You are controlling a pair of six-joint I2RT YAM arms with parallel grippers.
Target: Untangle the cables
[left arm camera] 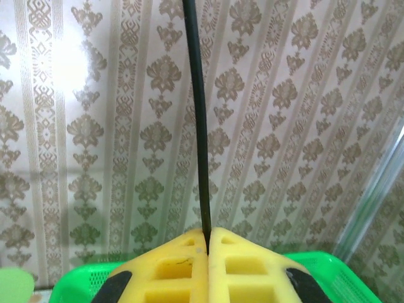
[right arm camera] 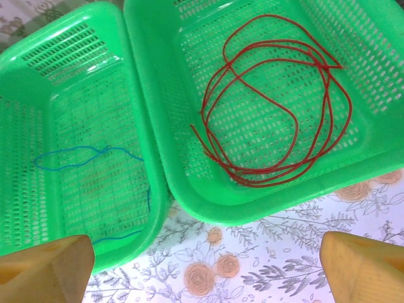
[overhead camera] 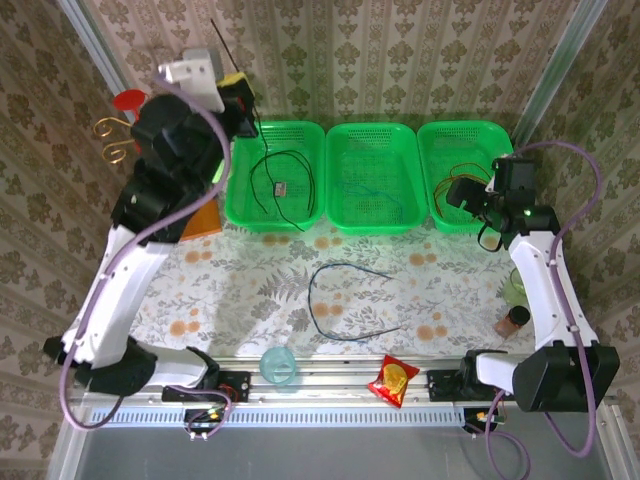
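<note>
My left gripper (overhead camera: 236, 96) is raised high above the left green basket (overhead camera: 240, 205) and is shut on a black cable (left arm camera: 197, 126). In the left wrist view the cable stands straight up from between the closed yellow pads (left arm camera: 173, 265). Its remaining length hangs down into a loose loop (overhead camera: 282, 187) in that basket. A thin blue cable (right arm camera: 82, 154) lies in the middle basket (overhead camera: 372, 222). A red-orange cable (right arm camera: 278, 110) is coiled in the right basket (right arm camera: 265, 202). A dark blue cable (overhead camera: 312, 295) lies looped on the floral tablecloth. My right gripper (right arm camera: 205, 271) hovers open at the right basket's near rim, holding nothing.
A teal cup (overhead camera: 279, 365) and a red snack packet (overhead camera: 393, 380) sit at the near edge. A brown bottle (overhead camera: 515, 320) and a green cup (overhead camera: 516, 285) stand by the right arm. An orange item (overhead camera: 205, 220), gold hooks (overhead camera: 115, 130) and a red object (overhead camera: 128, 98) are at the left.
</note>
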